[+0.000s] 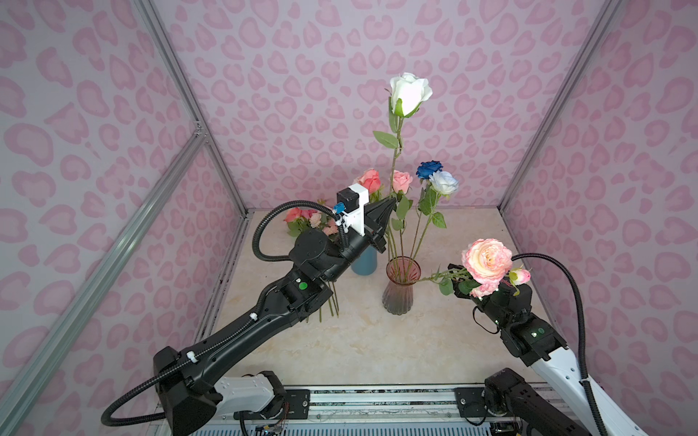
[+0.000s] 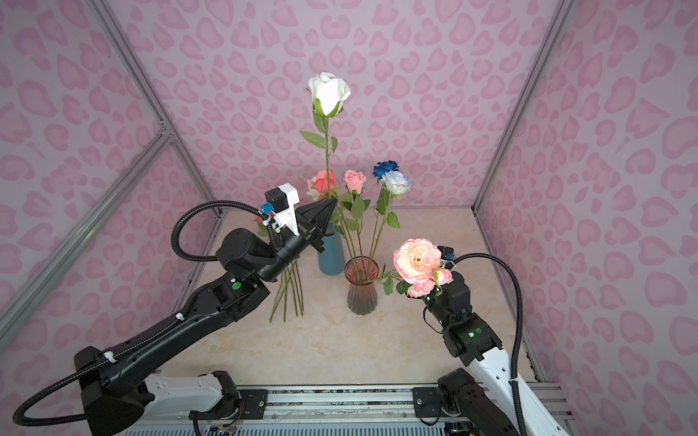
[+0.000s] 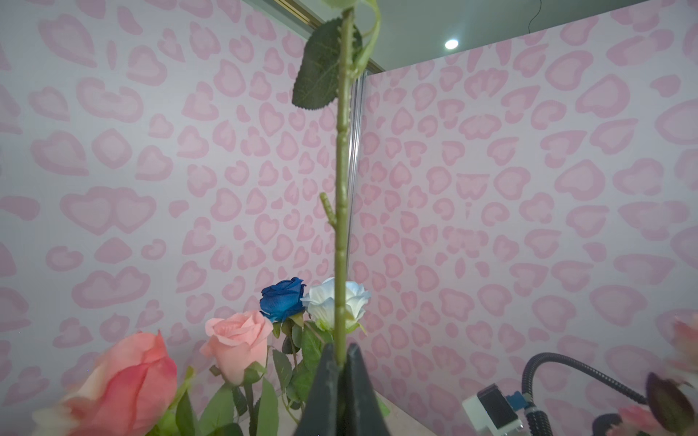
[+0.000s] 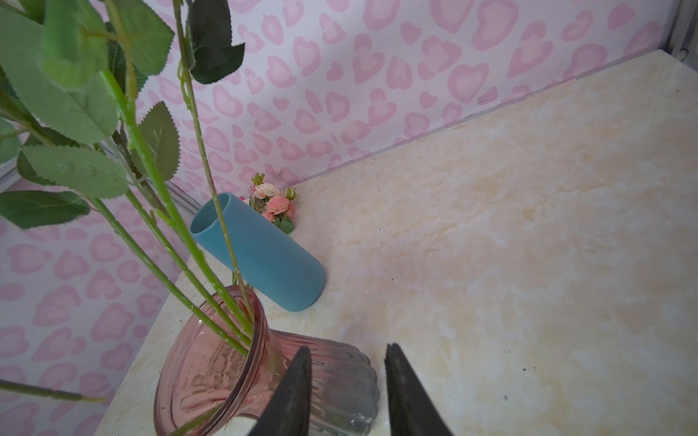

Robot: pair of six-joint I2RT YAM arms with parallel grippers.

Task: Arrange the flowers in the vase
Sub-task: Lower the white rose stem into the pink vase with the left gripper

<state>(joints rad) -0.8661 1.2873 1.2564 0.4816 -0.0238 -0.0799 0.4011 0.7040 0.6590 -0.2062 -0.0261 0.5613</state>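
The left wrist view alone shows the left hand [image 3: 342, 362] pinching the white rose stem [image 3: 342, 188]; the right wrist view shows the right hand [image 4: 347, 362] spread, empty, near the pink vase [image 4: 211, 362].

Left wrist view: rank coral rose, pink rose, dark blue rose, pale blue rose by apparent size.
1. coral rose (close to the camera, so unsure)
2. pink rose
3. pale blue rose
4. dark blue rose
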